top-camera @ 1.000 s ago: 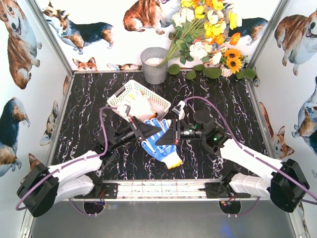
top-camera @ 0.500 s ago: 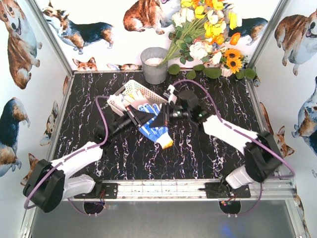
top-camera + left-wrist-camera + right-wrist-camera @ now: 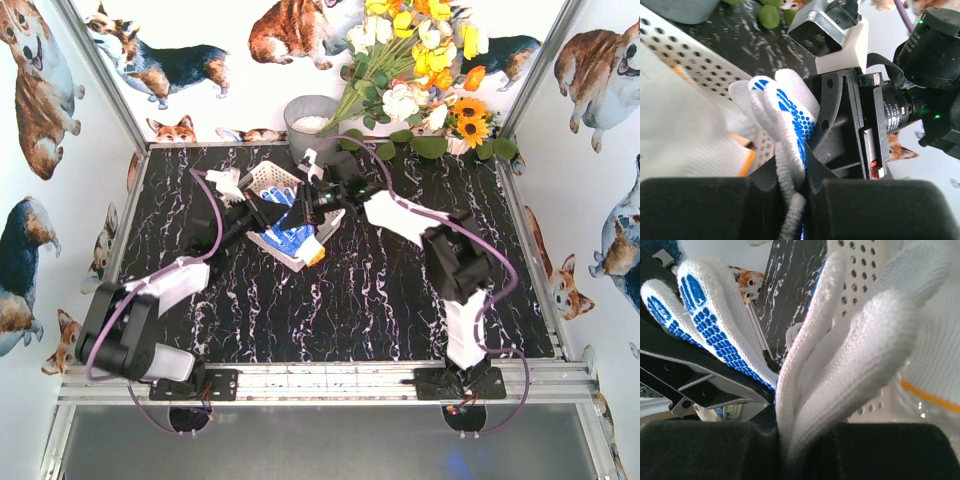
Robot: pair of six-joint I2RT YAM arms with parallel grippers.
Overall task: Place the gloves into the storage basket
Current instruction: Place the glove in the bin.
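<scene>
L pincer [image 3: 267, 212] & R pincer [image 3: 313, 203] both clamp the blue-dotted glove [image 3: 291, 237] over the storage basket [image 3: 266, 179]. White glove [image 3: 682, 142] w/ orange trim lies inside it.

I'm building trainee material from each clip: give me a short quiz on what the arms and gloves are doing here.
1. True or false: the left gripper and the right gripper are both shut on the blue-dotted glove.
2. Where is that glove? A) flat on the table B) over the white basket C) in the grey bucket
3. What colour is the cuff stripe on the white glove lying in the basket?
Key: 1 true; 2 B; 3 orange.
</scene>
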